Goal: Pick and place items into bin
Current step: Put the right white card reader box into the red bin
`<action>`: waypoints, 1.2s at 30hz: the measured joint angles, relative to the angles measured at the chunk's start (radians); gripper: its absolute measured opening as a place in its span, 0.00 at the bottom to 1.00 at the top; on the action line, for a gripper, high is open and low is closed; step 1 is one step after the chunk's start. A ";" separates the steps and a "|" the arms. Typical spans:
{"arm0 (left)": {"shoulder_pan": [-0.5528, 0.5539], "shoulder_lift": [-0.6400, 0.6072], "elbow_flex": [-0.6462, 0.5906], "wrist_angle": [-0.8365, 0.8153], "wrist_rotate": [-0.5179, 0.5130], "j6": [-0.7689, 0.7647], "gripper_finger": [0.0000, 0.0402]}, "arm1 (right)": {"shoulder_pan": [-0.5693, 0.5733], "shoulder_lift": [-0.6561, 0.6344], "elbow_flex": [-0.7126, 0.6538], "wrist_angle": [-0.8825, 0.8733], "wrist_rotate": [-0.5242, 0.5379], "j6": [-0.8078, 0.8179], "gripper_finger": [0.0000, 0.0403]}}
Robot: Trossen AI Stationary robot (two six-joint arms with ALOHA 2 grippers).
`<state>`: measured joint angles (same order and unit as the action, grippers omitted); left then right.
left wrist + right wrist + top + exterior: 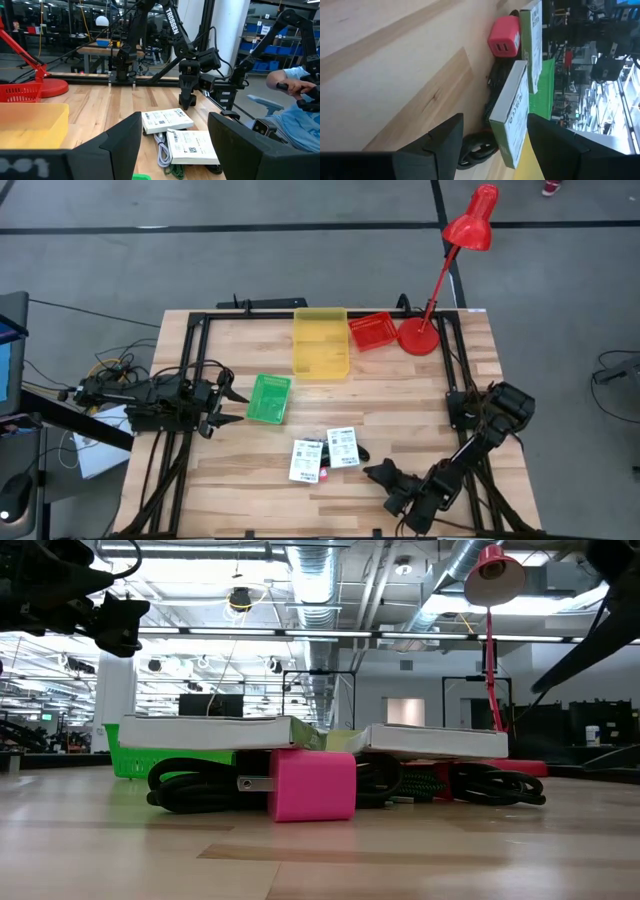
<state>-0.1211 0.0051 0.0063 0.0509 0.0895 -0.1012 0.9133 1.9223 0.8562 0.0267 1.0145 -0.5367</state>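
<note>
The left gripper is hovering at the left side of the table, its fingers spread wide with nothing between them. Just ahead of its tips the green bin is sitting on the wood. Beyond that bin and a little farther from the left gripper, the yellow bin is lying flat, with the red basket beside it and the red lamp standing on its round base at the far edge.

Further out in front of the left gripper, between the two arms, the items are lying in a small heap: two white boxes with dark print are resting side by side on top of coiled black cables, and a pink charger block is sitting against the cables under the boxes' near edges. In the left wrist view a pale cable is showing between the two boxes.

The right gripper is waiting low at the near right of the table, fingers parted and empty, tips pointing at the heap, which is lying just ahead of them without touching.
</note>
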 joint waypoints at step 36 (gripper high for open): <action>0.000 0.000 0.000 0.000 0.000 0.000 0.55 | -0.125 0.001 0.000 0.057 -0.086 -0.066 0.54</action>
<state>-0.1208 0.0051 0.0063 0.0512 0.0895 -0.1012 0.7887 1.9232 0.8566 0.0841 0.9289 -0.6025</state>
